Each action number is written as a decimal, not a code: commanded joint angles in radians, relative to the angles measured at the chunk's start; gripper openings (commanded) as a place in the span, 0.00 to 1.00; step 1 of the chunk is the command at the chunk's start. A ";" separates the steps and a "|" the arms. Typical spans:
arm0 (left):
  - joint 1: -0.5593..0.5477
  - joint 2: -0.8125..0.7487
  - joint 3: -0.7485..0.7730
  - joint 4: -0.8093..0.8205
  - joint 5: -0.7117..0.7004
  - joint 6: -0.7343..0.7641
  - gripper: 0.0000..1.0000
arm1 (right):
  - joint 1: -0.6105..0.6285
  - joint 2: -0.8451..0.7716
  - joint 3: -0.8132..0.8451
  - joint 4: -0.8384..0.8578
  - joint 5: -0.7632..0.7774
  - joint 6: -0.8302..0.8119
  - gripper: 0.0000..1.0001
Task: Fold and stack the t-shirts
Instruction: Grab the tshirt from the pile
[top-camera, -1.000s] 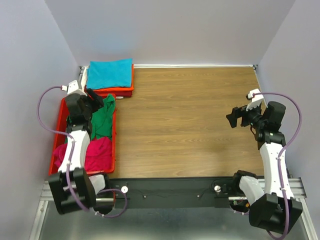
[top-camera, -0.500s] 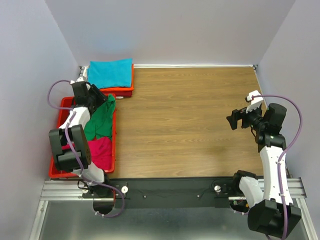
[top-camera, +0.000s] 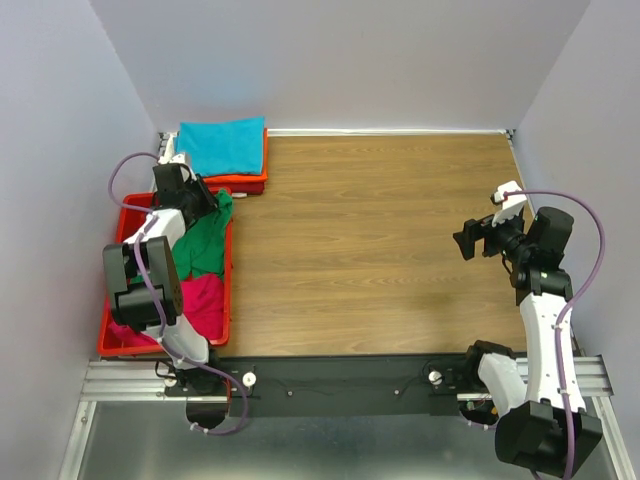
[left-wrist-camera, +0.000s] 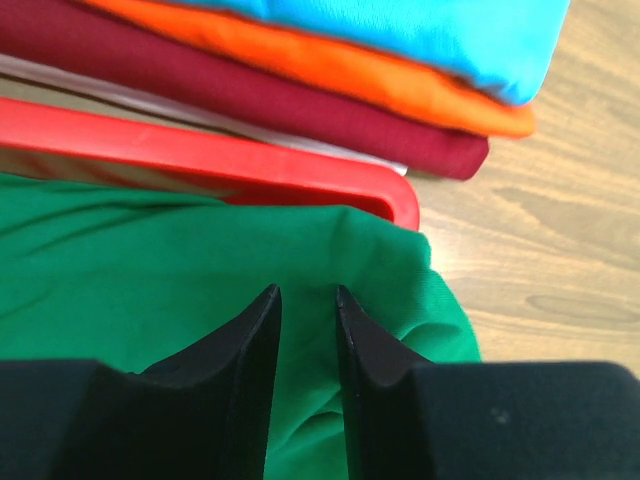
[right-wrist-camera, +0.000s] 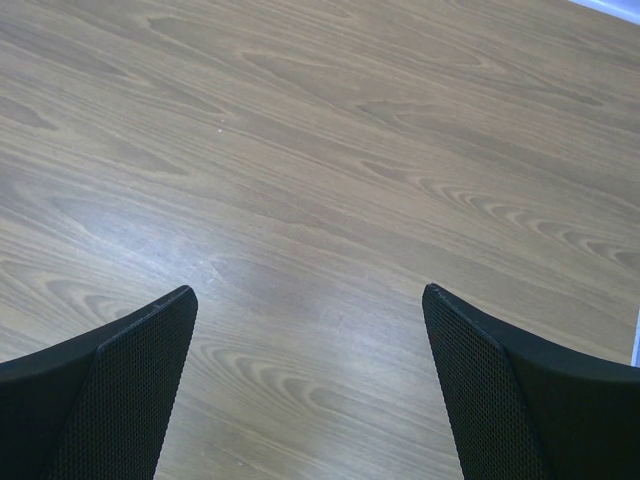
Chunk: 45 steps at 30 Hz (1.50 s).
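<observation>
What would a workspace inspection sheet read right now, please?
Surface: wood-grain table top, bare at centre.
Job's things: teal cloth t-shirt on orange t-shirt on dark red t-shirt, folded, far left; green cloth t-shirt and magenta t-shirt crumpled in red plastic tray.
Clutter: only the tray.
Grippers: left gripper part open at green cloth t-shirt; right gripper open above bare wood.
Cables: left purple cable and right purple cable, each looping off its arm.
Surroundings: pale walls, metal rail at near edge.
</observation>
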<state>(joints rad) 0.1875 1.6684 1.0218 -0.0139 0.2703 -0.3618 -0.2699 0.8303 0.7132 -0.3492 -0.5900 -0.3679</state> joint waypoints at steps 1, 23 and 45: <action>-0.011 0.017 0.008 -0.027 0.058 0.046 0.36 | -0.002 -0.013 -0.012 -0.025 -0.014 -0.008 1.00; -0.017 -0.176 -0.103 -0.066 0.093 0.204 0.38 | -0.002 -0.014 -0.015 -0.025 -0.027 -0.009 1.00; -0.072 -0.251 0.024 -0.127 -0.135 0.227 0.00 | -0.002 -0.020 -0.020 -0.025 -0.036 -0.008 1.00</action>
<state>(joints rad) 0.1215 1.5600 1.0382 -0.1600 0.2001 -0.1387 -0.2699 0.8227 0.7097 -0.3500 -0.5941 -0.3679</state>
